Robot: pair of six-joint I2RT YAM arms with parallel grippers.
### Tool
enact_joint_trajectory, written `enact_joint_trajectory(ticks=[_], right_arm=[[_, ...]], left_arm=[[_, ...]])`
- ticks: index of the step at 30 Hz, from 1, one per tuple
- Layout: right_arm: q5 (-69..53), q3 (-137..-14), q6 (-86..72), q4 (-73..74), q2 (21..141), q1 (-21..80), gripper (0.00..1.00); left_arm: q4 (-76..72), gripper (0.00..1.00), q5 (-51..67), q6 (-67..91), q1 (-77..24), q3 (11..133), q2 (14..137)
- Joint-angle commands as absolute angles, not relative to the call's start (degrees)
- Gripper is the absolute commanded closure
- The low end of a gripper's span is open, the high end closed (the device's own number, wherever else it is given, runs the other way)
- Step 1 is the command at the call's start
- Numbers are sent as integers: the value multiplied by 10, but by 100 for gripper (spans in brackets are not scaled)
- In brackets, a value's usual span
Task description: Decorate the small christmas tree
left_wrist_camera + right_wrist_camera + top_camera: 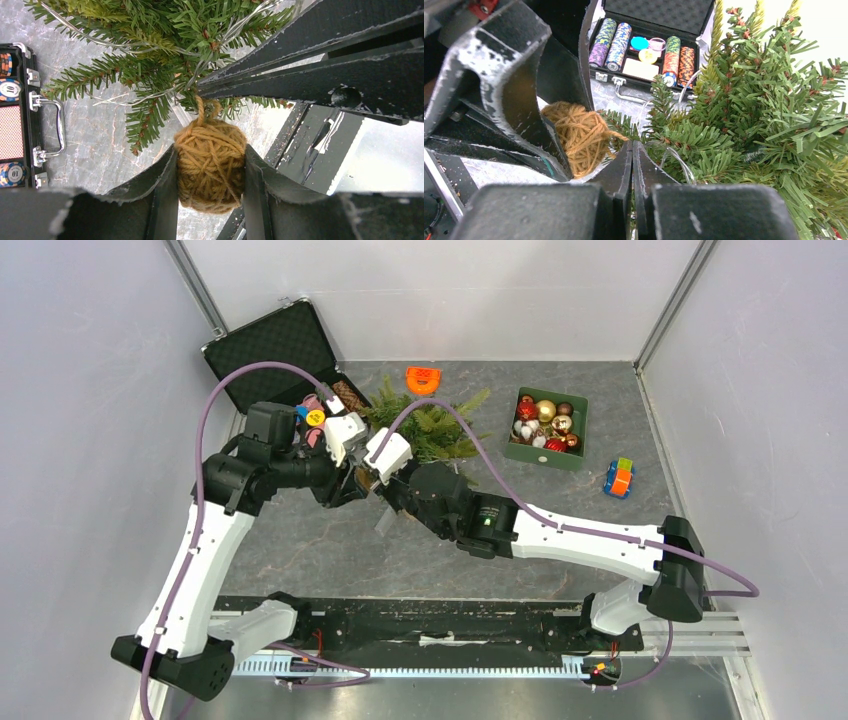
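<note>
We've got a mustard yarn ball [210, 175] clamped in the left gripper [210, 150]. Beyond it to the left, an open black case [275, 345], poker chips [616, 40] in rows. Well to the right of the right gripper [632, 147], a green box [543, 457] of shiny baubles [546, 410], with a colourful toy block [619, 478] near it.

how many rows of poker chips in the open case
4: two rows side by side at one end of the case, two at the other; the small christmas tree may hide more.

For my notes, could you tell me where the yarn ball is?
Left wrist view, centre: the yarn ball is clamped in the left gripper, just below the small christmas tree.
</note>
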State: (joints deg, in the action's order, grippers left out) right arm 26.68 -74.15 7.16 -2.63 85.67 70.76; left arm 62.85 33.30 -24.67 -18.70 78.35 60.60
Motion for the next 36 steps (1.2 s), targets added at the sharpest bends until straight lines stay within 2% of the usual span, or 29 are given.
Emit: enact_joint_trajectory(ticks=[1, 11, 20, 36], right_arm=[[274, -755, 74, -43, 845, 710, 100], [260, -726, 74, -33, 801, 710, 100], [217, -711, 71, -39, 787, 710, 87], [199, -685, 64, -56, 766, 710, 83]], left_arm=[[605, 98, 344, -255, -184, 789, 609], [604, 98, 336, -254, -178, 794, 617], [595, 98, 342, -249, -177, 787, 624], [581, 98, 342, -248, -177, 776, 641]])
